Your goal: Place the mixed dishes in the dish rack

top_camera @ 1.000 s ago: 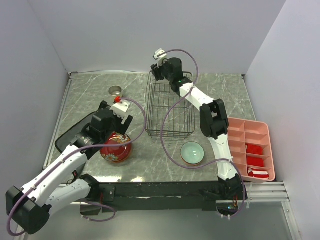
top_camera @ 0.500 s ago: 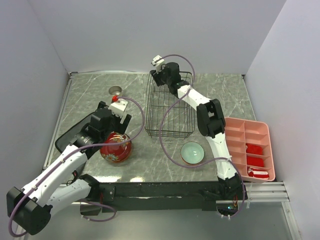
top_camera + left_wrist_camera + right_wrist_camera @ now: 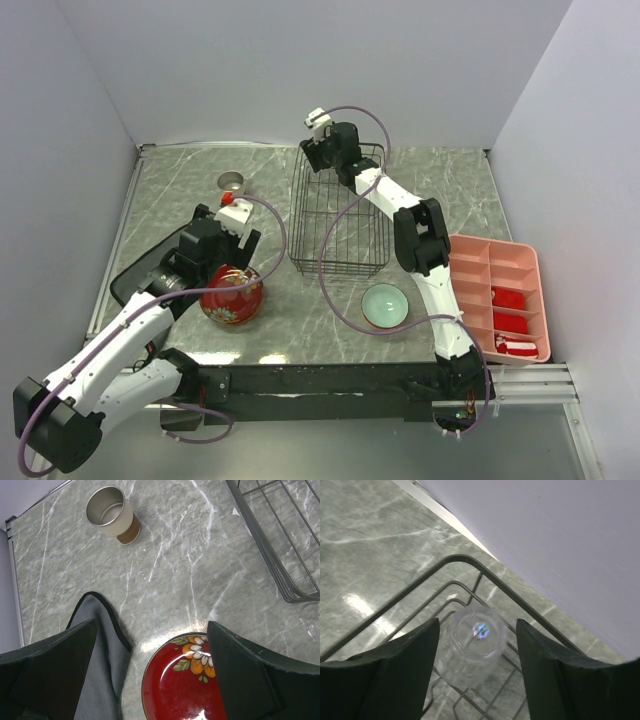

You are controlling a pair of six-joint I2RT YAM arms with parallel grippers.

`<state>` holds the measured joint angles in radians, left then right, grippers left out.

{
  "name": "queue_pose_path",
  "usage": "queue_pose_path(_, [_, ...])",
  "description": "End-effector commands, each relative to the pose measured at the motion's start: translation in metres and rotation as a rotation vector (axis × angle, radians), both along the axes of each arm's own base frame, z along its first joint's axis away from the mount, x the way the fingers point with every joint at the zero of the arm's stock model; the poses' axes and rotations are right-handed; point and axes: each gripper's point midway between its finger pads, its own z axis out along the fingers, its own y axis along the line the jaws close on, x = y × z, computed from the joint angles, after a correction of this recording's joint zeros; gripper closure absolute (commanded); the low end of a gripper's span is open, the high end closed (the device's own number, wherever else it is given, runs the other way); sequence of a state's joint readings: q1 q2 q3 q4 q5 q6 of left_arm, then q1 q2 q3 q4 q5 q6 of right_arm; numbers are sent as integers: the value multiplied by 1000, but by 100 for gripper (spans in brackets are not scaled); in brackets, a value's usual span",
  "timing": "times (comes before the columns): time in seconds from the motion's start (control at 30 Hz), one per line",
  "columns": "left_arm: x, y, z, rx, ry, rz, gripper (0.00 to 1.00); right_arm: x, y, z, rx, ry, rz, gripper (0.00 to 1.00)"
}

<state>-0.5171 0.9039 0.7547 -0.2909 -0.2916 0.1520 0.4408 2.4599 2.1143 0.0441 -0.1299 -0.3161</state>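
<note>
Jaws wide, the left gripper (image 3: 151,626) hovers over the red bowl (image 3: 186,692) at the desk's (image 3: 180,175) seven o'clock; the right gripper's (image 3: 477,630) jaws flank a glass (image 3: 474,647) in the rack's (image 3: 465,558) eleven-o'clock corner, grip unclear.

Tabletop (image 3: 200,570): marble-look, smooth, reflective. Red floral bowl (image 3: 185,680): glossy, glazed. Dish rack (image 3: 338,210): dark metal wire. Tumbler (image 3: 474,647): clear glass. Cloth (image 3: 100,645): matt grey fabric.

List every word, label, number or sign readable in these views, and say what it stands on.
No text is readable in any view.
The red floral bowl carries only painted flowers.
The tan cup is plain.
The red items in the pink tray are too small to show any print.
</note>
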Motion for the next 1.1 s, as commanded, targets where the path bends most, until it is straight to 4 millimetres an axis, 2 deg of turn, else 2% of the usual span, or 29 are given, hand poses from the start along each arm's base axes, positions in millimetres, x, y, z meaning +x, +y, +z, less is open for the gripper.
queue_pose_path(0.0, [3, -3, 14, -55, -60, -1, 3, 8, -5, 21, 38, -43, -88, 27])
queue_pose_path(0.27, [5, -3, 16, -63, -83, -3, 2, 1, -11, 20, 33, -7, -114, 14])
queue_pose_path(0.37, [15, 0, 22, -54, -107, 25, 1, -7, -13, 38, 54, -12, -117, 10])
queue_pose_path(0.4, [21, 1, 32, -62, -135, 31, 1, -12, -16, 52, 68, -20, -121, 9])
queue_pose_path(0.43, [28, 6, 35, -63, -135, 40, 1, -15, -18, 60, 77, -25, -125, 8])
queue_pose_path(0.47, [38, 8, 28, -50, -103, 49, 1, -21, -21, 77, 91, -42, -129, 6])
queue_pose_path(0.5, [49, 9, 44, -68, -118, 50, 1, -24, -22, 86, 97, -48, -130, 6])
queue_pose_path(0.53, [60, 20, 45, -83, -97, 68, 0, -27, -26, 96, 102, -58, -139, 5])
queue_pose_path(0.57, [75, 22, 32, -90, -43, 69, 1, -32, -28, 117, 120, -81, -140, 5])
queue_pose_path(0.6, [91, 26, 55, -113, -68, 65, 0, -36, -31, 125, 120, -83, -143, 4])
queue_pose_path(0.63, [102, 43, 53, -111, -40, 92, 0, -39, -32, 135, 125, -94, -141, 4])
queue_pose_path(0.67, [119, 40, 37, -100, 21, 46, 1, -44, -35, 141, 123, -92, -143, 3])
queue_pose_path(0.7, [136, 40, 65, -98, -26, 24, 1, -53, -40, 153, 123, -88, -145, 2])
queue_pose_path(0.73, [147, 43, 66, -86, -12, 4, 3, -57, -44, 157, 117, -81, -146, 2])
queue_pose_path(0.77, [156, 37, 37, -47, 92, -58, 11, -66, -47, 166, 115, -80, -136, 1])
queue_pose_path(0.8, [171, 33, 60, -34, 62, -94, 15, -75, -49, 160, 98, -37, -125, 0])
queue_pose_path(0.83, [177, 31, 54, -16, 96, -116, 17, -80, -49, 156, 94, -11, -114, 0])
queue_pose_path(0.87, [184, 30, 25, 19, 187, -143, 20, -90, -53, 156, 90, 13, -100, 0])
queue_pose_path(0.9, [194, 24, 39, 20, 166, -180, 21, -99, -55, 147, 79, 56, -84, 0])
queue_pose_path(0.93, [198, 22, 34, 25, 180, -204, 22, -109, -49, 143, 83, 84, -33, 0])
queue_pose_path(0.97, [204, 18, 20, 49, 204, -250, 22, -116, -50, 138, 73, 103, -15, 0])
queue_pose_path(1.03, [209, 15, 14, 67, 219, -289, 23, -134, -55, 129, 54, 137, 11, 0])
queue_pose_path(1.07, [215, 15, 1, 77, 245, -295, 24, -141, -58, 125, 51, 150, 6, 0])
